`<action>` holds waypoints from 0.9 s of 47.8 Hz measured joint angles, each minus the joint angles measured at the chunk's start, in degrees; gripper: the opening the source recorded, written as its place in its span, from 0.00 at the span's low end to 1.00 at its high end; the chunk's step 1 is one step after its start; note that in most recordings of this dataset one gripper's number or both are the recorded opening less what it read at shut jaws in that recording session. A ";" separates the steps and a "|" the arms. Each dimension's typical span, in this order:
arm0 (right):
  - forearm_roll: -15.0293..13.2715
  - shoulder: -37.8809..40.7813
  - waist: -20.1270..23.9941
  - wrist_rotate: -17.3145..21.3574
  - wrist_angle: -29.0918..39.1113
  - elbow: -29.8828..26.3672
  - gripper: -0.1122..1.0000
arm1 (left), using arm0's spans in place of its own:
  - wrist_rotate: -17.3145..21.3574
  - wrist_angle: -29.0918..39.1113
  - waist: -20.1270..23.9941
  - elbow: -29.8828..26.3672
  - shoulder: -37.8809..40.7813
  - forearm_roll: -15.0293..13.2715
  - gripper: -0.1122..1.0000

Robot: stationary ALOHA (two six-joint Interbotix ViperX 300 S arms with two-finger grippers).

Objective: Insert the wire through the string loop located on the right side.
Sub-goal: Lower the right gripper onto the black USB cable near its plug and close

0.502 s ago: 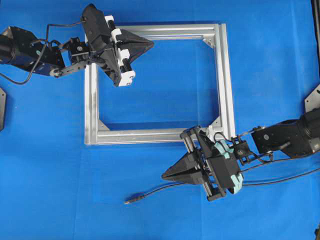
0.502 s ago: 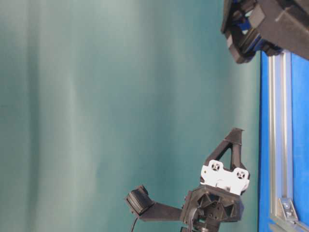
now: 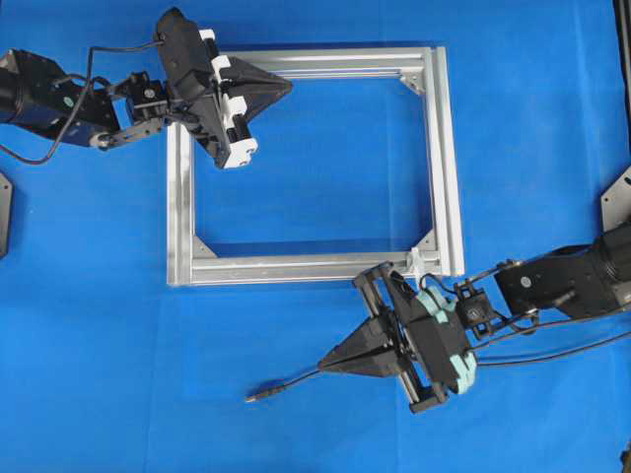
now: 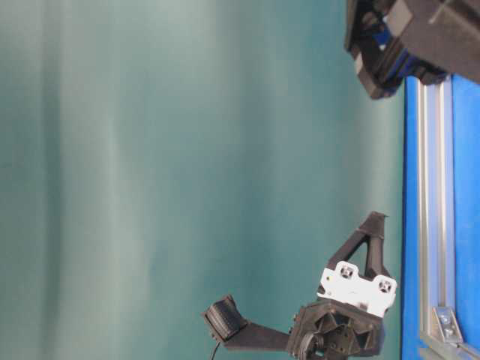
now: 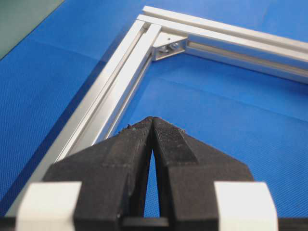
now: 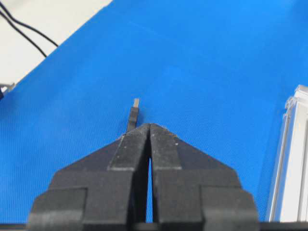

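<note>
One wire (image 3: 296, 379), one string loop (image 3: 419, 262), one frame (image 3: 444, 158).

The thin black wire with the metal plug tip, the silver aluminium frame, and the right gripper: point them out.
thin black wire (image 3: 296, 379), overhead view, on its stretch behind the plug.
silver aluminium frame (image 3: 296, 267), overhead view, on its near rail.
right gripper (image 3: 325, 366), overhead view, at its closed fingertips.
</note>
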 measured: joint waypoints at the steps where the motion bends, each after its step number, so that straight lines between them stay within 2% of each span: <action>1: 0.00 0.00 0.09 0.26 0.18 -0.18 0.08 | 0.00 0.00 0.00 0.00 0.00 0.00 0.10; 5: 0.00 0.00 0.44 1.23 0.70 -0.44 0.18 | 0.09 0.00 0.00 -0.09 -0.09 0.00 0.10; 7: 0.00 0.00 0.88 1.67 1.14 -0.79 0.26 | 0.09 0.00 0.00 -0.09 -0.18 0.00 0.10; 10: 0.00 0.00 1.32 2.29 1.85 -1.23 0.40 | 0.18 0.00 0.00 0.00 -0.18 0.00 0.10; 17: 0.00 1.14 1.67 3.25 4.31 -2.72 0.81 | 0.09 0.00 0.00 0.00 -0.26 0.09 0.10; 19: 0.09 1.67 1.67 3.25 4.57 -3.08 0.87 | 0.18 0.00 0.00 0.00 -0.26 0.09 0.10; 26: 0.79 3.43 1.67 3.25 4.92 -4.39 0.76 | 0.18 0.00 0.00 0.00 -0.26 0.00 0.10; 43: 5.98 14.41 1.67 3.52 4.13 -8.26 0.76 | 0.18 0.00 0.00 0.00 -0.35 0.09 0.10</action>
